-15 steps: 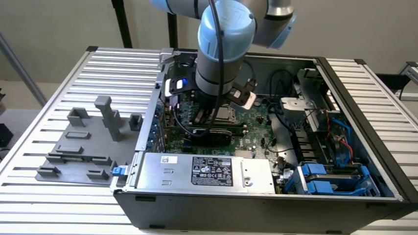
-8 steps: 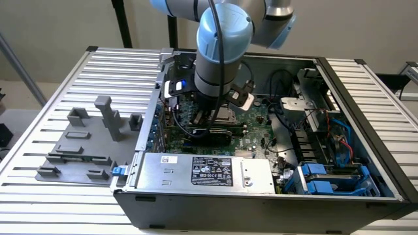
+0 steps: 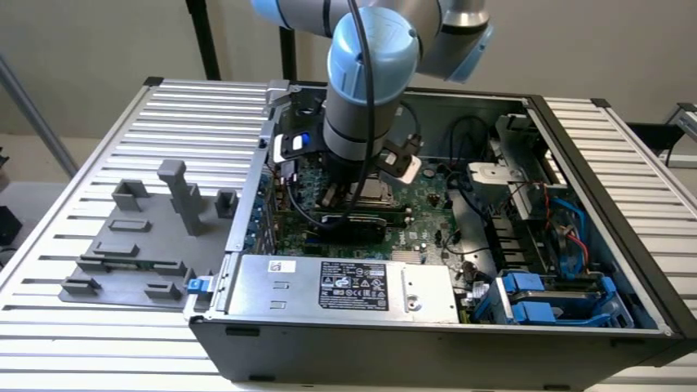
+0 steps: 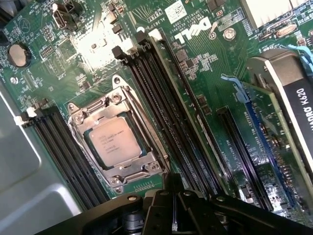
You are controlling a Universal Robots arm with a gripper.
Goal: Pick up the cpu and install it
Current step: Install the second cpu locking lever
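Cpu [image 4: 113, 142]: square, no long axis; lies flat, metal top up, seated in the socket frame [image 4: 117, 139] on the green motherboard [image 4: 195, 63], between memory slots [image 4: 161, 107] on either side. Its edges run skewed in the wrist view; top printing too faint to read. Fingers [image 4: 172, 215]: closed together, holding nothing, just beside the frame. In the exterior view the arm [image 3: 370, 90] partly hides the cpu inside the open computer case [image 3: 436, 343] on the slatted counter [image 3: 109, 131].
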